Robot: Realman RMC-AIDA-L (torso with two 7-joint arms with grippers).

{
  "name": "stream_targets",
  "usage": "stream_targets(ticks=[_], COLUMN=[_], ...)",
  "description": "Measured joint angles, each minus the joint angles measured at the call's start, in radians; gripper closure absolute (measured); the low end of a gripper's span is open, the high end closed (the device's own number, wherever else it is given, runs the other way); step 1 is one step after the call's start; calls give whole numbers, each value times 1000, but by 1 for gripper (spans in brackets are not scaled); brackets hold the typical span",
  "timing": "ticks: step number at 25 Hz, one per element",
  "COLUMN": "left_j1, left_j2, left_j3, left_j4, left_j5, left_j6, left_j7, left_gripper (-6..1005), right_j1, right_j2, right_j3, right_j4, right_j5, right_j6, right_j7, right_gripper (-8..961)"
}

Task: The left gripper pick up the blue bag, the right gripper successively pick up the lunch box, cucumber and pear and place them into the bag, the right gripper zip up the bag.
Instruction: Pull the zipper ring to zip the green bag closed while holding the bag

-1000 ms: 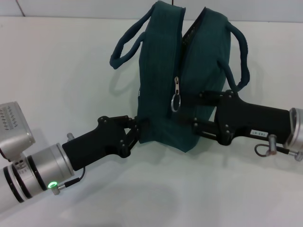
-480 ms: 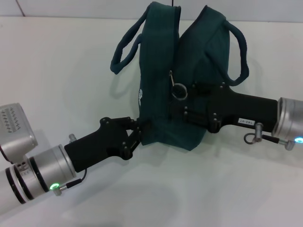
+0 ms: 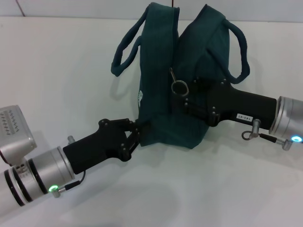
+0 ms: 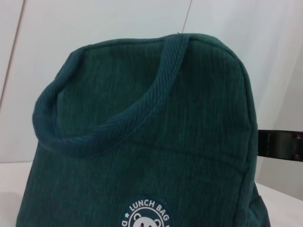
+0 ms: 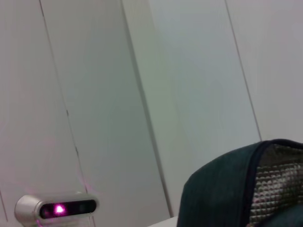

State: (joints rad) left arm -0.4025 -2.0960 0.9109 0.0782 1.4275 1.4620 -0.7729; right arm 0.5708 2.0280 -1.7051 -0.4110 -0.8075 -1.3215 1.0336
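The blue bag (image 3: pixel 163 80) stands upright on the white table, both handles drooping to its sides. My left gripper (image 3: pixel 140 128) is shut on the bag's lower near corner. My right gripper (image 3: pixel 186 96) presses against the bag's front and is half open beside the ring of the zipper pull (image 3: pixel 179 87), which hangs slantwise toward it. The left wrist view is filled by the bag's side (image 4: pixel 142 142) with its round white logo (image 4: pixel 147 216). In the right wrist view the bag's top edge shows silver lining (image 5: pixel 277 184). Lunch box, cucumber and pear are out of view.
White table (image 3: pixel 57 71) surrounds the bag on all sides. A handle loop (image 3: pixel 124 52) hangs out to the left and another (image 3: pixel 240 52) to the right above my right arm. A small camera with a pink light (image 5: pixel 57 208) shows in the right wrist view.
My right gripper has moved left and up along the bag's front, and the ring pull has moved up too; the zipper slider has risen and the top opening has narrowed. The left gripper holds still.
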Motion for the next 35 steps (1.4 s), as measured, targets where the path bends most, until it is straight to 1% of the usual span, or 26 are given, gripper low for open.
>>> stream_targets(ticks=[2,7,8,13,18,22,29,35], left_j1=[4,15,18,22,22,22,19,14], left_j2=[-1,-1,-1,-2,-3,-2,-2,-5], left_j3=[0,0,0,0,0,0,10,30], left_j4=[-2,-3,-3,-3,-3,-2,-3,-6], left_j5=[0,-1,-1,0,1,1,6,6], left_j6=[0,3,4,6,7,7,5,5], left_j7=[7,15,17,21,21,22,60,98], left_gripper=[922,921,921,920,920,919,918,918], right_j1=[-5,-17,-27,-32,-38,-53,-63,-56], right_j2=[0,0,0,0,0,0,-2,-2], right_j3=[0,-21,-54,-77,-77,-69,-66,-57], right_j4=[4,5,1,-3,-3,-3,6,8], right_j5=[12,59,103,124,124,137,242,283], right_j6=[6,15,18,31,23,-19,-125,-136], right_j7=[2,5,2,1,13,14,-11,-13], right_gripper=[524,617,635,728,918,940,946,946])
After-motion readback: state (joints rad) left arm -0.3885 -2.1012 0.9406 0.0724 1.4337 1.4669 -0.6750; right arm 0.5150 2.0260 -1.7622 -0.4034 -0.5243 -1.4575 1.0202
